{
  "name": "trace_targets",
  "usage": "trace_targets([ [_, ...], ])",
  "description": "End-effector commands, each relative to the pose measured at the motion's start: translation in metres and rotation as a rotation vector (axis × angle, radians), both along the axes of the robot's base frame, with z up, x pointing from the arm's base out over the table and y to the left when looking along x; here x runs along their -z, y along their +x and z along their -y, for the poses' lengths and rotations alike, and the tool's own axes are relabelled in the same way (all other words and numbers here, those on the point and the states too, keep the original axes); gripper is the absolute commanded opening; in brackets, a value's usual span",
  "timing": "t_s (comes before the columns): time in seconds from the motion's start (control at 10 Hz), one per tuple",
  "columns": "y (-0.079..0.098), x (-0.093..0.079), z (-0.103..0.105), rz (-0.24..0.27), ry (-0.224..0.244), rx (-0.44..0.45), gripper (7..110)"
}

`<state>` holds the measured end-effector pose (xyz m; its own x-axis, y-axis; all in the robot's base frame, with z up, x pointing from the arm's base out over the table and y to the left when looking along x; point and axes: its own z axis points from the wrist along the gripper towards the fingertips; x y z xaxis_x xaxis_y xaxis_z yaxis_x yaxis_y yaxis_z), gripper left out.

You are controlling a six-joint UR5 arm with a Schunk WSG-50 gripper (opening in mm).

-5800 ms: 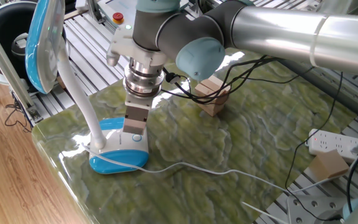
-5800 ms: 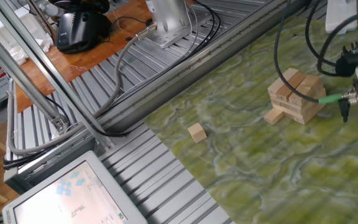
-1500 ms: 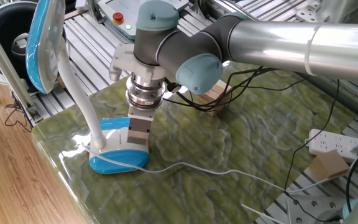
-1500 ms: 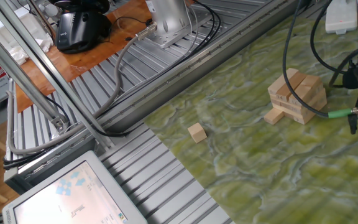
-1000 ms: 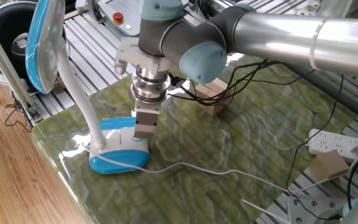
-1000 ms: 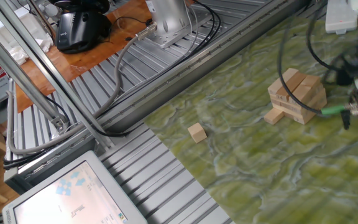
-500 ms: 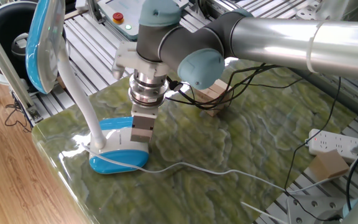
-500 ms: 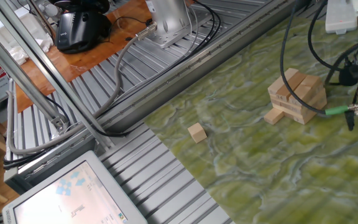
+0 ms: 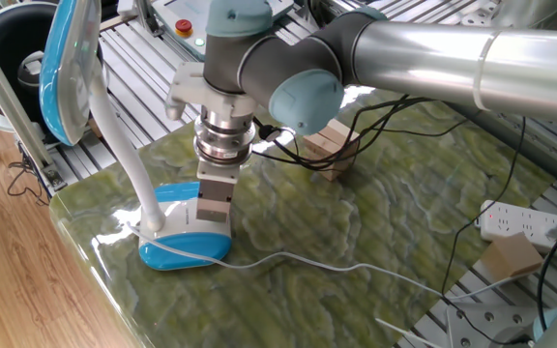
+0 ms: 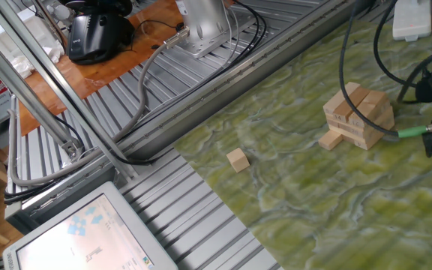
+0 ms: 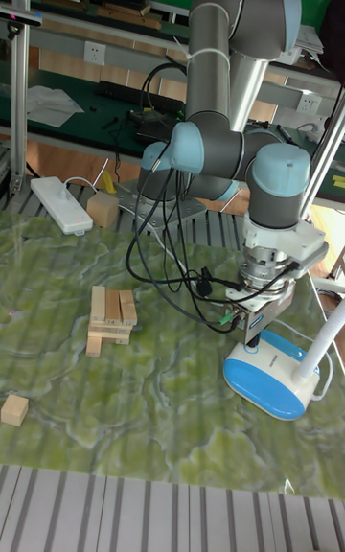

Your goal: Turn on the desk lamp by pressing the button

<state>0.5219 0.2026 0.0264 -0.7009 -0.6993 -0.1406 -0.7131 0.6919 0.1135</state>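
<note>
The desk lamp's blue-and-white base (image 9: 177,242) sits near the table's front left corner. Its white gooseneck (image 9: 124,145) curves up to the blue-rimmed head (image 9: 71,58). My gripper (image 9: 213,215) points straight down onto the base's white top panel, at or just above its surface. The button is hidden under the fingertips. The tall fixed view shows the gripper (image 11: 253,339) over the far end of the base (image 11: 278,379). No view shows a gap or a contact between the fingertips. The lamp's white cord (image 9: 307,259) trails right across the table.
A stack of wooden blocks (image 9: 332,150) stands just behind the arm, also seen as a stack (image 10: 358,116), with a loose cube (image 10: 237,159) apart. A white power strip (image 9: 525,224) and a cardboard box (image 9: 511,256) lie right. A grey control box with a red button (image 9: 184,26) sits behind.
The gripper came down a little and shifted slightly left over the lamp base. The lamp has not moved.
</note>
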Motion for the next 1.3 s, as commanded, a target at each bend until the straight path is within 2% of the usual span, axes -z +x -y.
trace_targets([
  [0.0,0.003,-0.003,0.0,-0.014,-0.01,0.03,7],
  [0.3,0.005,-0.004,0.002,-0.017,-0.023,0.031,7],
  [0.6,0.01,0.009,0.0,-0.007,-0.021,0.033,7],
  [1.0,0.005,0.01,-0.004,-0.011,-0.022,0.042,7],
  [1.2,0.004,0.01,0.003,-0.015,-0.023,0.026,7],
])
